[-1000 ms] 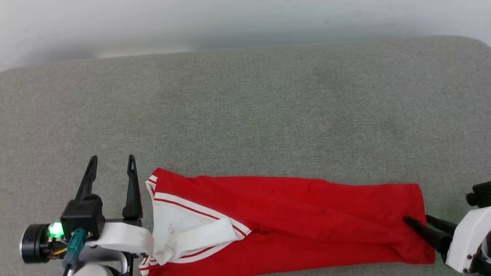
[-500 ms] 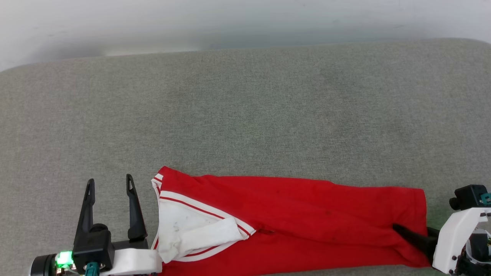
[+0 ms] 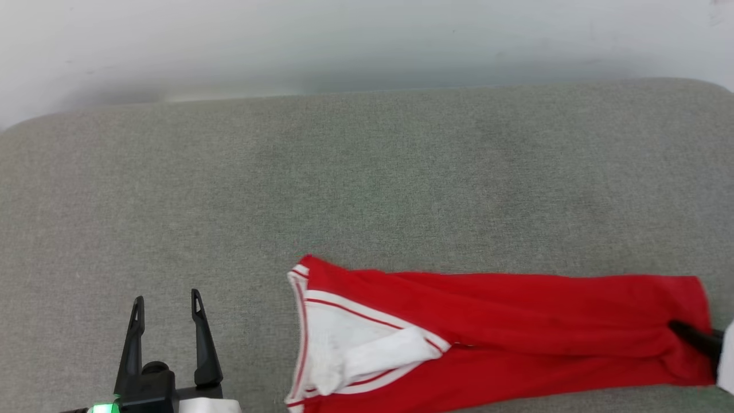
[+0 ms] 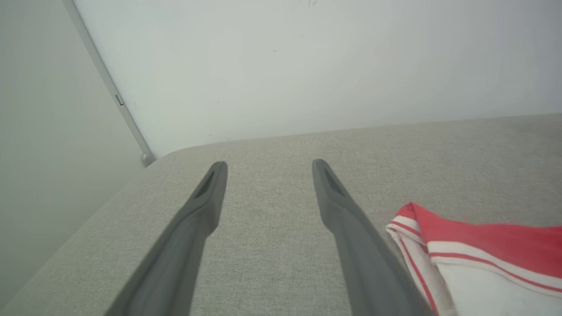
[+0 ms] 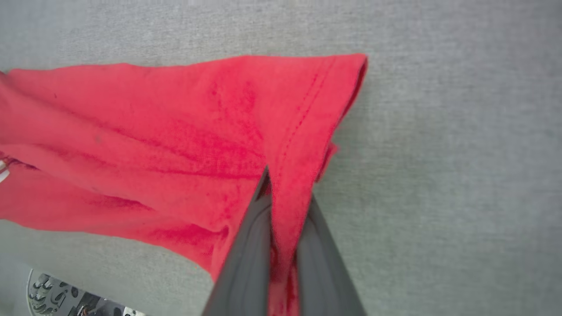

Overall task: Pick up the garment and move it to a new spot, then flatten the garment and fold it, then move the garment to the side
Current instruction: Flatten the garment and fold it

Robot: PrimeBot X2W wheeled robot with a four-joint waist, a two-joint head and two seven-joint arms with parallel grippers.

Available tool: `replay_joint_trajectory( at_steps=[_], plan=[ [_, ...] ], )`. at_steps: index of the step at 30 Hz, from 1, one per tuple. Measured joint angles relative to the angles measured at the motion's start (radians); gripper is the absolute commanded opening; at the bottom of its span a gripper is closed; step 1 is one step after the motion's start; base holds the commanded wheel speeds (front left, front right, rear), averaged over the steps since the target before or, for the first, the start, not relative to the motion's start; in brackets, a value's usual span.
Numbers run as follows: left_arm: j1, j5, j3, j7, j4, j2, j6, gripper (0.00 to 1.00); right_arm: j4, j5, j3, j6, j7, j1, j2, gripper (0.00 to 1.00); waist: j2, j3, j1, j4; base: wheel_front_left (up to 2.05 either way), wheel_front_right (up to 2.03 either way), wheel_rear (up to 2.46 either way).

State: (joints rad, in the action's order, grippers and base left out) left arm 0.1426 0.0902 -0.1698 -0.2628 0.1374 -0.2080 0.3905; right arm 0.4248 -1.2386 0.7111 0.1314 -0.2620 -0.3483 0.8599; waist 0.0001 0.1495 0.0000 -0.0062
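We've got the right gripper (image 5: 285, 193) pinched tight on the red jersey's (image 5: 175, 131) hem, with the body trailing off to its left over the grey upholstery (image 5: 439, 131). Our left gripper (image 3: 166, 298) is spread wide and empty, and the white sleeve (image 3: 355, 350) lies near its right finger.

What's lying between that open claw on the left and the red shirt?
Nothing: in the head view, a bare stretch of grey fabric surface separates the open left gripper from the red, white-sleeved garment.

Grey fabric-covered surface (image 3: 367, 183), rounded corners; red garment (image 3: 516, 321) lying stretched near its front edge
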Motion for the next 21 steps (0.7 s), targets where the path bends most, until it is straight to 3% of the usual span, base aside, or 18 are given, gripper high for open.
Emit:
replay_joint_trajectory(
  at_steps=[5, 11, 17, 21],
  plan=[
    [0.020, -0.025, 0.019, 0.000, -0.006, 0.023, -0.028, 1.00, 0.021, 0.017, -0.023, 0.000, -0.051, 0.000, 0.053, 0.00, 0.0000, -0.017, 0.0000, 0.000, 0.00, 0.00, 0.00],
    [0.038, -0.040, 0.034, 0.000, -0.007, 0.043, -0.054, 1.00, -0.139, -0.023, -0.033, -0.001, -0.125, 0.007, 0.066, 0.00, 0.0000, -0.037, 0.0000, 0.003, 0.00, 0.00, 0.00],
    [0.044, -0.054, 0.038, 0.000, -0.003, 0.061, -0.072, 1.00, -0.364, -0.018, -0.026, -0.001, -0.173, -0.011, 0.048, 0.00, 0.0000, -0.041, 0.0000, 0.008, 0.00, 0.00, 0.00],
    [0.042, -0.062, 0.039, 0.000, 0.000, 0.068, -0.082, 1.00, -0.449, 0.058, 0.012, -0.001, -0.225, -0.093, -0.014, 0.00, 0.0000, -0.032, 0.0000, 0.013, 0.00, 0.00, 0.00]
  ],
)
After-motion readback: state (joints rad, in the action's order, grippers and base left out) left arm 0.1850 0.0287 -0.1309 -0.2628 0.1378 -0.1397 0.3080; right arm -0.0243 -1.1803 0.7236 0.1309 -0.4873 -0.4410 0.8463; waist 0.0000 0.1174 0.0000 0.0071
